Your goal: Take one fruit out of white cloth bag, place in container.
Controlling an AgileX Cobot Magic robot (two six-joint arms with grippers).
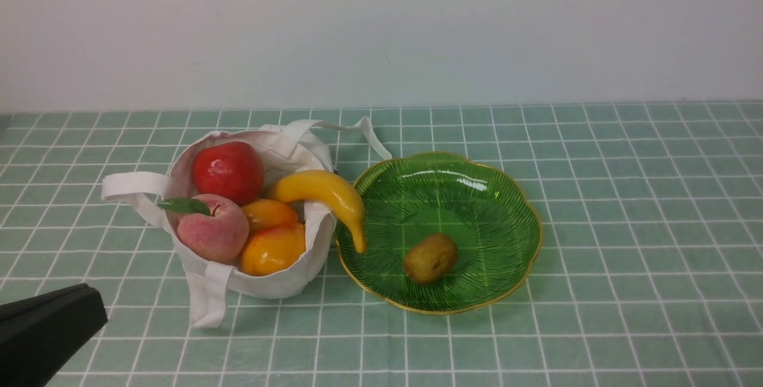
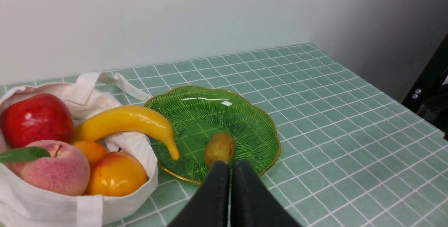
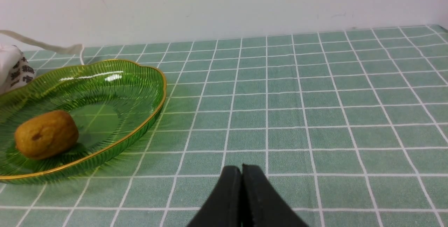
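Front view cuts the left arm point(image 1: 50, 327) down to a dark block at the bottom-left corner, so we can't read its jaws there. The wrist cam shows the left gripper point(image 2: 230, 165) w/ jaws pressed shut, nothing btw them. Its tips overlap the kiwi point(image 2: 219, 148) in that view, but from the front we see them well apart. The kiwi lies in the dish point(image 1: 506, 196), toward the near rim. The bag point(image 1: 280, 282) stands just beside the dish w/ an apple point(image 1: 228, 171), a peach point(image 1: 211, 232) & two orange fruits point(image 1: 273, 250), the rear one half hidden. A banana point(image 1: 325, 193) leans over the bag's edge, tip over the dish rim. Only the right wrist cam shows the right gripper point(image 3: 241, 169), jaws shut & empty above the tablecloth point(image 3: 350, 115), plus dark print on the bag, too small to read.
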